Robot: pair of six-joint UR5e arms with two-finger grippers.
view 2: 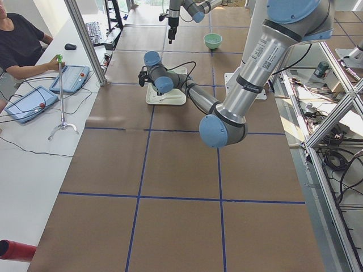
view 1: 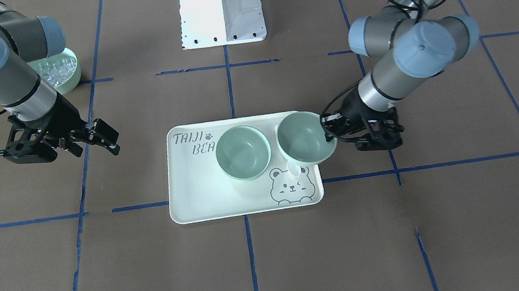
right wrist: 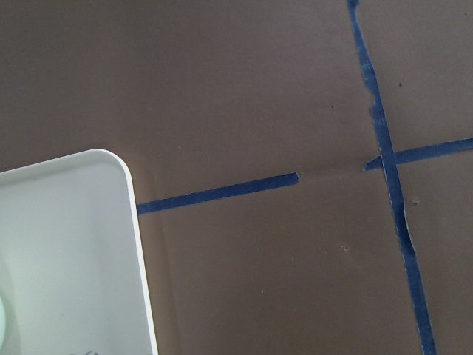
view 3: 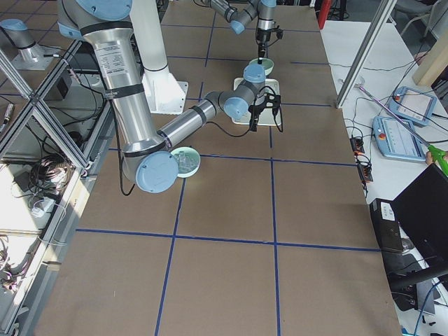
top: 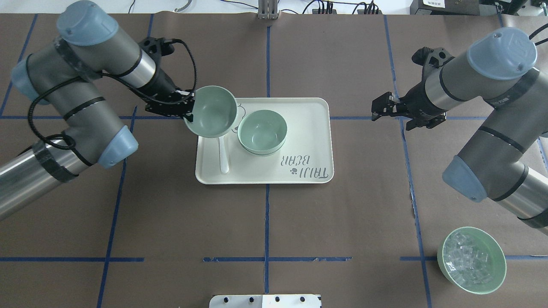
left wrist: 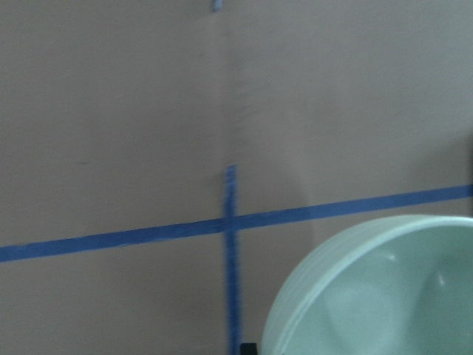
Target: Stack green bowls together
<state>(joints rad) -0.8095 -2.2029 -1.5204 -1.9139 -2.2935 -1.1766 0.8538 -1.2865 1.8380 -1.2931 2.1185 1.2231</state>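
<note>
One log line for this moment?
left gripper: holds tilted pale-green plastic bowl over pale rectangular tray | right gripper: empty | second green bowl: on tray

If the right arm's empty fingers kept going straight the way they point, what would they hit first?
Probably the brown table, just short of the tray corner: the right fingers tilt downward. Depth is hard to judge.

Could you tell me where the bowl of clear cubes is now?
In the overhead view, the bowl of cubes sits at lower right, on the robot's right side, well apart from the tray.
</note>
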